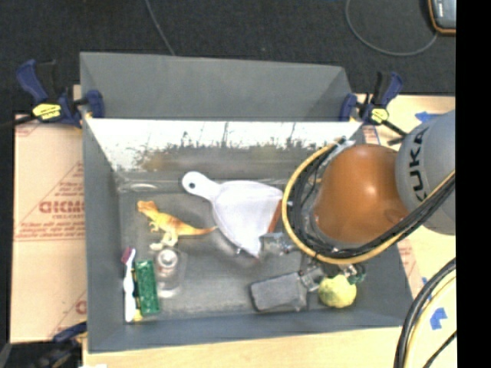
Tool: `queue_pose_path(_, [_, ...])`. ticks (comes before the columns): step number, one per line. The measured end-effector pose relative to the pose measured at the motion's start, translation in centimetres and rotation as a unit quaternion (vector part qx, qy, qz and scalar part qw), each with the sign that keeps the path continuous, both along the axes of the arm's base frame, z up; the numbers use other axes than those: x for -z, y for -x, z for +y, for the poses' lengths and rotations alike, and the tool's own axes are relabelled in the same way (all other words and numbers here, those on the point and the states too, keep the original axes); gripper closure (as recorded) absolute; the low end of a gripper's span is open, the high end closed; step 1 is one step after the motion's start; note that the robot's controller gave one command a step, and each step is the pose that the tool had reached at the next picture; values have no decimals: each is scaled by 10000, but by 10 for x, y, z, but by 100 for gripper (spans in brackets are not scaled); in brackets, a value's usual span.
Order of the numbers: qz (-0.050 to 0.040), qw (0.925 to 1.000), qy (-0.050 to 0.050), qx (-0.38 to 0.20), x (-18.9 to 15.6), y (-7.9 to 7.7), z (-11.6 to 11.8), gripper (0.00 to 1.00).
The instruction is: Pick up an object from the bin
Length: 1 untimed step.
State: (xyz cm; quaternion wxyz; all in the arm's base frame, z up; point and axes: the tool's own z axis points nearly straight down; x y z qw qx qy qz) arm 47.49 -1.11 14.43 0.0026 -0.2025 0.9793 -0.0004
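Dark grey block [276, 294], lying flat near the bin's front wall, right of centre. That's the thing closest under the gripper [305, 269], whose metal parts poke out from beneath the arm's orange cover [357, 194], just above the block's right end. Open or closed? Can't tell, the cover hides the working end. Nothing visibly held.

Just right of the block sits a yellow-green ball [337, 292], tucked close under the wrist. Up and left is a white scoop [242, 213], rounded handle pointing back-left, its right edge near the gripper. So 3 candidates crowd 1 small patch.

Further left are an orange toy dinosaur [165, 221], a small clear bottle [167, 265] and a green-and-white packet [143, 286] by the left wall of the grey bin [103, 228].

Risks, as I judge them:
- A descent could clip the scoop's rim.
- It could nudge the ball and send it rolling.
- The block lies low and flat, so a grasp may skid over its top.
- The front wall leaves little room.
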Motion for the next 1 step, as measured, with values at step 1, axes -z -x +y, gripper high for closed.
queue_pose_path(1, [-109, 9999, -4, -99, 72, -6, -6, 0])
